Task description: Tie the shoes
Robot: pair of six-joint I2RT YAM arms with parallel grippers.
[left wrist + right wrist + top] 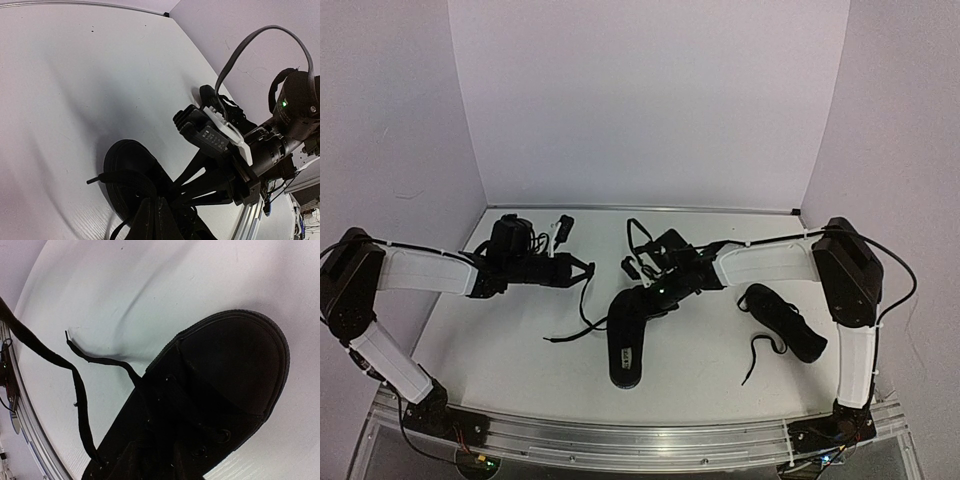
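Geometry first: the centre shoe (625, 345) is lying on the desk (500, 350) between my two arms. Its long axis is running from the heel at the near edge up and slightly rightward to the toe cap (235, 365).

My right end effector (638, 268) is hovering just over that toe end, so the shoe is stretching away below it toward the near edge. My left end effector (588, 272) is sitting just left of the shoe, at about the same depth. I am judging the right arm the nearer one to the eyelets.

The left end effector is pressing fully closed, and a lace (583, 300) appears to be running up into its tips. For the right one, I cannot tell how far apart it is standing or whether it is gripping anything.

The second shoe (790, 325) is lying well to the right, under my right forearm, its lace trailing loose.

Writing: the pale insole label (625, 357) is showing print too small to read. A small plate (212, 139) on the right end effector is likewise illegible.
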